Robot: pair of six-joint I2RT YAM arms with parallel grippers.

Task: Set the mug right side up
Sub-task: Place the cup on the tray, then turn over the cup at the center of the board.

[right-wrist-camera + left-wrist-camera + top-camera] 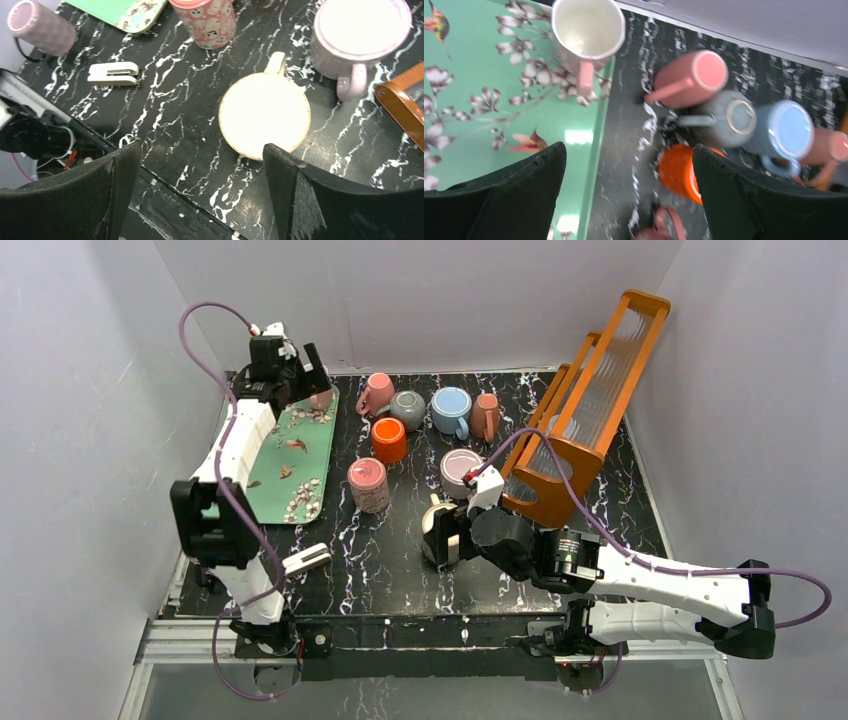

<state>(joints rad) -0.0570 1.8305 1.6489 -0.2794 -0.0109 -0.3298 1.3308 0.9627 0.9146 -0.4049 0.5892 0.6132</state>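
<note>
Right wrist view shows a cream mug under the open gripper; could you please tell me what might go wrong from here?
The cream mug sits off-centre under the right gripper, so one finger may land on it and shove it. The lavender mug stands close beside it; flipping could knock that one.

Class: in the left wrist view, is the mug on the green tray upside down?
No, the mug on the green tray stands mouth up, its pale hollow inside showing.
</note>
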